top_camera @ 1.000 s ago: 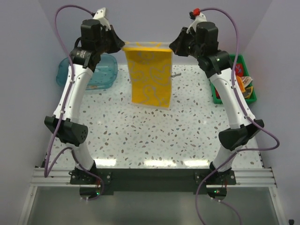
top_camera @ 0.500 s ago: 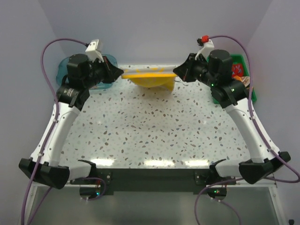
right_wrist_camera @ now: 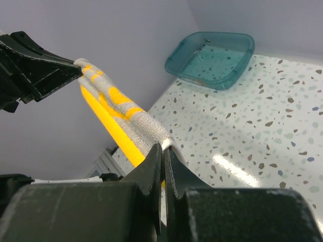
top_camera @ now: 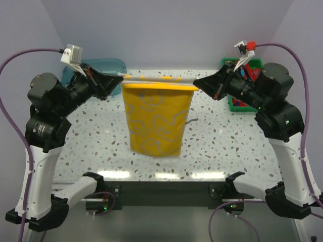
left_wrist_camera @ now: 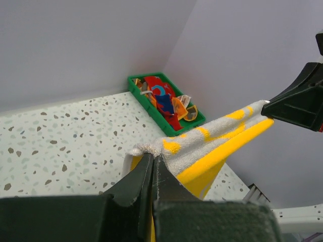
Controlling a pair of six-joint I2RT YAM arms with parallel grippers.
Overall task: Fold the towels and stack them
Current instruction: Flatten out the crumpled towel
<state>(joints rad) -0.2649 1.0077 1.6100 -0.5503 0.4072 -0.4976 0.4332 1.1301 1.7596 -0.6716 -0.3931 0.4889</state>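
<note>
A yellow towel [top_camera: 156,118] with pale duck prints hangs in the air over the middle of the table, stretched between both grippers. My left gripper [top_camera: 119,80] is shut on its top left corner, and the left wrist view shows the pinched corner of the towel [left_wrist_camera: 202,146] at my left gripper [left_wrist_camera: 153,159]. My right gripper [top_camera: 198,85] is shut on the top right corner, and the right wrist view shows the towel's [right_wrist_camera: 121,116] edge at my right gripper [right_wrist_camera: 164,147]. More towels [top_camera: 251,75] lie bunched in the green tray [top_camera: 234,103].
A clear blue tub [top_camera: 108,64] stands at the back left and shows empty in the right wrist view [right_wrist_camera: 214,58]. The green tray with coloured cloths [left_wrist_camera: 166,101] sits at the back right. The speckled table [top_camera: 101,146] runs under the hanging towel.
Both arms have swung back toward the near side and risen. The towel, bunched low at the back half a second ago, now hangs full length again, closer to the front.
</note>
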